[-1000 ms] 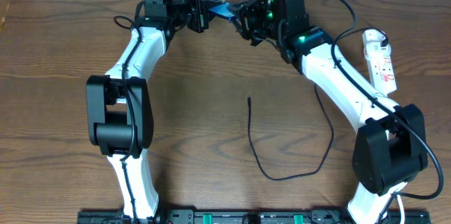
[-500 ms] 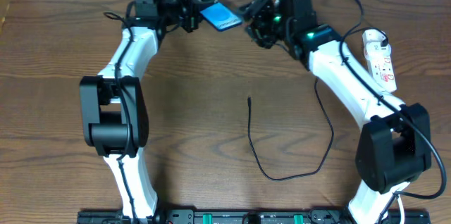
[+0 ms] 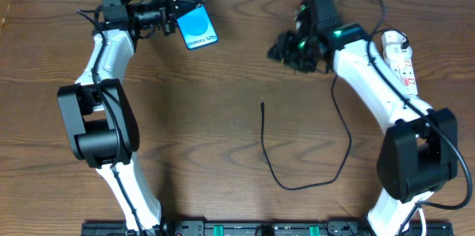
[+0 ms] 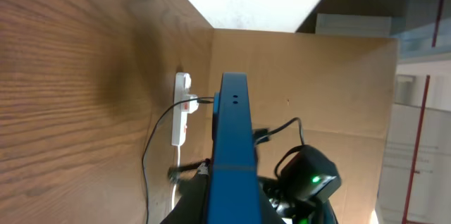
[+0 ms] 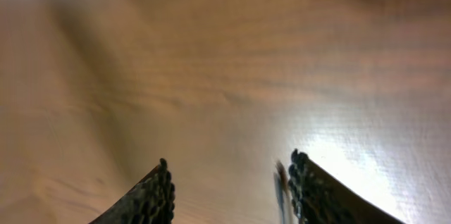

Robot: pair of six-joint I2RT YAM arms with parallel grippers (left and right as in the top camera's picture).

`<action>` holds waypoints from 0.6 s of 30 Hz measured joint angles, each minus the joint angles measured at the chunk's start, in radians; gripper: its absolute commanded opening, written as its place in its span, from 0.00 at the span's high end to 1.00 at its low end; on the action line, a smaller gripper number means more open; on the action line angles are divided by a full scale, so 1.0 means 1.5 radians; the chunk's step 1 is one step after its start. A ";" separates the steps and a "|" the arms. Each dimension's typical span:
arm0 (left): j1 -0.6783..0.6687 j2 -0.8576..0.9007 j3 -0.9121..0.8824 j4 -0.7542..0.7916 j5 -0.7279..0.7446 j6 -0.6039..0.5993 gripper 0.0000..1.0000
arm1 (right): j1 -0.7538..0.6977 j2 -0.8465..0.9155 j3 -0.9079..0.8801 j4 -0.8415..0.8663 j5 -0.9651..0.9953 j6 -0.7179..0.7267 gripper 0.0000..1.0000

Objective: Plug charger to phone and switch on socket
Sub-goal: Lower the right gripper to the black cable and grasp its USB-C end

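My left gripper (image 3: 172, 15) is shut on the phone (image 3: 196, 27), a blue-screened smartphone with "Galaxy S25" text, held above the table's far left. In the left wrist view the phone (image 4: 232, 146) shows edge-on between the jaws. My right gripper (image 3: 280, 49) is open and empty above bare wood at the far right; its fingers (image 5: 229, 175) frame table and the charger's tip. The charger (image 3: 300, 184), a thin black cable, lies curved at mid-table with its small tip (image 3: 263, 105) pointing away from me. The socket (image 3: 401, 63), a white power strip, lies at the far right; it also shows in the left wrist view (image 4: 181, 108).
The table's far edge meets a white wall just behind both grippers. The right arm's own black cable loops over its forearm near the socket. A cardboard panel (image 4: 331, 90) stands beyond the table in the left wrist view.
The left gripper has carried the phone leftward, away from the right gripper, and its screen now faces up. The right gripper has let go and drawn back right and nearer.
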 measured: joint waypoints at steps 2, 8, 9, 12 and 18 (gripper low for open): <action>0.007 0.000 0.000 0.000 0.008 0.003 0.93 | 0.028 0.000 0.000 -0.039 0.025 -0.020 0.54; 0.018 0.000 0.000 0.000 0.018 0.003 0.93 | 0.123 0.017 0.000 -0.092 0.091 -0.047 0.58; 0.019 0.000 0.000 0.000 0.018 0.002 0.93 | 0.139 0.024 0.000 -0.101 0.102 -0.048 0.59; 0.025 0.000 0.000 0.000 0.017 -0.006 0.93 | 0.175 0.051 0.000 -0.123 0.125 -0.047 0.65; 0.049 0.000 0.000 0.000 0.014 -0.019 0.93 | 0.193 0.122 0.000 -0.144 0.145 -0.041 0.70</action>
